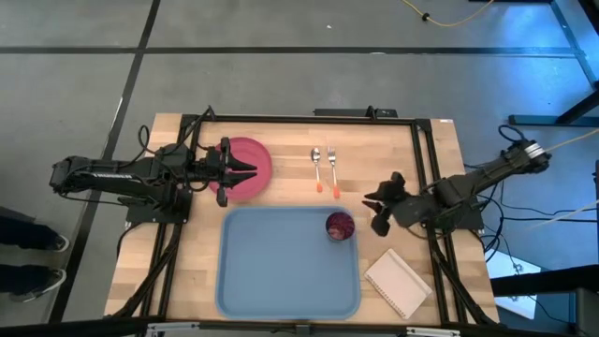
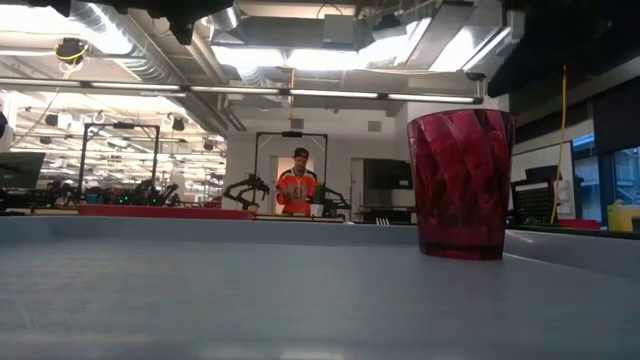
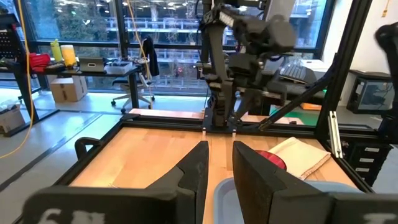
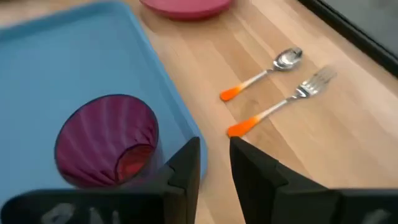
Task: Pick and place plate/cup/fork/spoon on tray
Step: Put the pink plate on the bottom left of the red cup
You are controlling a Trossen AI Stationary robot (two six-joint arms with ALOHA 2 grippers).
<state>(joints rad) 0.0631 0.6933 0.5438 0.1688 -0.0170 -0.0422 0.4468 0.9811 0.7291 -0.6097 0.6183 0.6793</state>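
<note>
Maroon cup (image 1: pixel 340 226): upright in tray (image 1: pixel 271 281), far right corner
Left gripper (image 1: pixel 251 169): I see narrowly parted fingers over plate (image 1: pixel 257 154)
Right gripper (image 1: pixel 372 212): empty, apart, beside tray
Risk: I judge plate could slide when pinched

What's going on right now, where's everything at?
Left gripper over the plate, nothing held. Right gripper beside the tray, empty. Cup on tray; spoon, fork on table.

Tray (image 1: pixel 281 271): light blue
Cup (image 1: pixel 340 226): dark red, ribbed, translucent
Plate (image 1: pixel 255 159): pinkish-red
Spoon (image 1: pixel 317 168): silver, orange tip
Fork (image 1: pixel 332 170): silver, orange tip
Notepad (image 1: pixel 398 283): white
Counter (image 1: pixel 281 131): pale wood grain
Arms: black
</note>
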